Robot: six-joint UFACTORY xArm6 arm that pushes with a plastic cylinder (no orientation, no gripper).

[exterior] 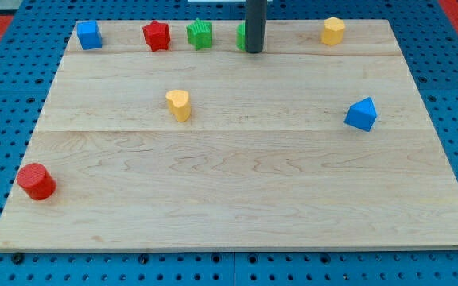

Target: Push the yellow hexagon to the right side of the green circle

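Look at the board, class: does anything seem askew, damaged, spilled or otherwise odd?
Nothing stands out. Every block sits flat on the wooden board, none tipped or broken. Only oddity: my tip stands in front of a green block, hiding most of it, so its shape cannot be told.

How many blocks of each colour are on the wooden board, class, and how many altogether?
Blue: 2, the blue cube and the blue triangular block
Red: 2, the red star and the red cylinder
Green: 2, the green star-like block and the green circle, partly hidden behind my tip
Yellow: 2, the yellow hexagon and the yellow heart
Total: 8
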